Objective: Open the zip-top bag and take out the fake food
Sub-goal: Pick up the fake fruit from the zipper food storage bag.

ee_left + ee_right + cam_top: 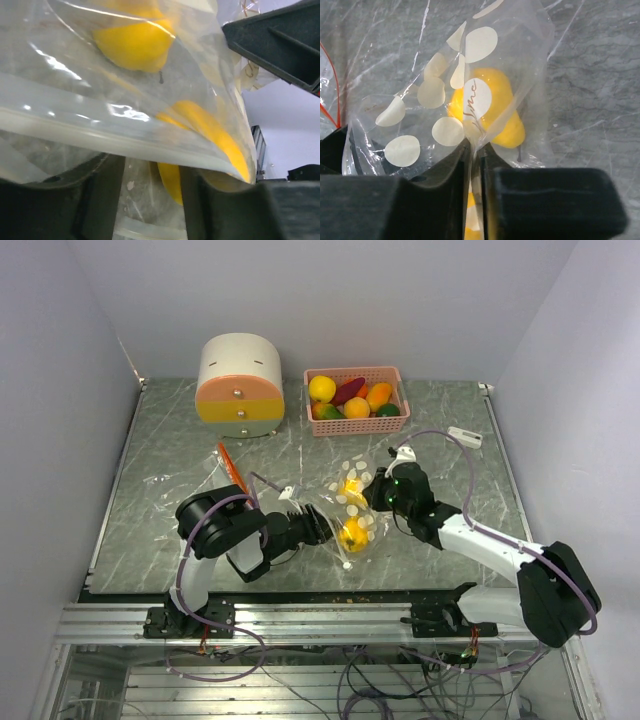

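Progress looks partial. The zip-top bag (345,502) lies toward the front of the counter with at least two yellow pieces of fake food (352,534) inside it, while the pink basket (352,371) behind holds several more. The zip strip (100,130) crosses the left wrist view, but I cannot tell whether it is parted.

The right pincer (474,150) is clenched on a fold of the spotted film, just in front of one yellow piece. The left pincer (328,528) sits at the bag's opposite side. Its jaws stand apart with film and some yellow between them, and whether they grip is unclear.

The bag is close to the front edge of the counter (170,500), with bare stone to left and right. The basket is near behind, and the round drawer box (238,370) stands off at the back left.
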Controlling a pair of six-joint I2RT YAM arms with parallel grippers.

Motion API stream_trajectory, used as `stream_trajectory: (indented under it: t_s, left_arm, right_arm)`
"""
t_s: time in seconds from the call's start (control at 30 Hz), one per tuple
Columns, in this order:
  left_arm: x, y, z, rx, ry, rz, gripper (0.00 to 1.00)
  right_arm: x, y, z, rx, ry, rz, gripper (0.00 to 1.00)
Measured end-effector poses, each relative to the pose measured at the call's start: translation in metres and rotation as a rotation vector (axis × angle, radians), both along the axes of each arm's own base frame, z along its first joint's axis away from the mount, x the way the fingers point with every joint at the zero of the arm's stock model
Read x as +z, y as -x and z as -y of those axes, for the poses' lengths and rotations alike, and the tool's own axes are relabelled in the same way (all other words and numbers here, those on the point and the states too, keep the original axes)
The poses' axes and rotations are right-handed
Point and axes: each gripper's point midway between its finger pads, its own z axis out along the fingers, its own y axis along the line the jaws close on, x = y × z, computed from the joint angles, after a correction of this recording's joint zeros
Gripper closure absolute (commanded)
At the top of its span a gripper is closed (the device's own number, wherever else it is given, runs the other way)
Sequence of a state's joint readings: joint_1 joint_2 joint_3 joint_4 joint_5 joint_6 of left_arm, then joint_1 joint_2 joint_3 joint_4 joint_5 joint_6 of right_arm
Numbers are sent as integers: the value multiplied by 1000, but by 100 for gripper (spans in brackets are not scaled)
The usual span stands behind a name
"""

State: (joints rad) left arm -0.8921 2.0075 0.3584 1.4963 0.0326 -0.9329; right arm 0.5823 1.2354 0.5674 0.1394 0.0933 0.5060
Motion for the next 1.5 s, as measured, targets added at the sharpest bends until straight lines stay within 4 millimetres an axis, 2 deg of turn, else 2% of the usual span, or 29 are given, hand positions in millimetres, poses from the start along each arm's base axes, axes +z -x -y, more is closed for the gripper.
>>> stream_trajectory:
  t_s: [0.07, 0.17, 0.4, 0.5, 0.63, 0.73, 0.8, 0.83, 0.9, 0.93, 1.03, 1.13, 1.2, 1.27, 1.3, 1.43, 1.5]
  left_arm:
    - [0, 1, 0, -4, 1, -1, 27]
    - [4, 2, 3, -17, 13, 2, 18]
    - [11, 6, 3, -34, 29, 6, 9]
    - [12, 9, 2, -41, 30, 5, 7]
    - [13, 12, 4, -52, 31, 5, 10]
    - [12, 14, 6, -58, 28, 3, 16]
    - [11, 15, 5, -59, 26, 2, 21]
    - [9, 15, 5, -59, 22, 0, 23]
    - [7, 17, 2, -58, 15, -4, 28]
    - [6, 16, 1, -54, 12, -6, 32]
    - [6, 12, -3, -40, 15, -12, 40]
    - [5, 5, -7, -16, 20, -22, 41]
    - [3, 1, -10, -3, 19, -30, 39]
    - [1, -2, -12, 7, 17, -38, 37]
    - [0, -3, -13, 11, 17, -41, 36]
    - [-1, -6, -14, 19, 18, -45, 32]
    - [0, -8, -14, 22, 22, -43, 31]
  right_arm:
    - [-1, 2, -1, 7, -2, -5, 100]
    - [-6, 9, -6, 27, -14, -25, 100]
    - [-43, 47, -13, 85, -70, -135, 100]
    - [-58, 57, -16, 98, -102, -177, 100]
    - [-73, 58, -24, 108, -127, -216, 100]
    - [-74, 54, -29, 113, -134, -217, 100]
    - [-68, 46, -33, 111, -130, -205, 100]
    - [-63, 42, -34, 112, -128, -194, 96]
    - [-47, 30, -36, 103, -117, -151, 70]
    - [-38, 25, -35, 90, -112, -126, 61]
    - [-9, 14, -26, 48, -90, -45, 44]
    - [19, 11, -11, 0, -72, 32, 39]
    - [32, 13, -2, -24, -64, 63, 42]
    - [37, 18, 5, -28, -53, 69, 50]
    - [38, 22, 8, -28, -47, 67, 58]
    - [42, 40, 16, -7, -50, 52, 98]
    - [42, 53, 14, 28, -84, 39, 100]
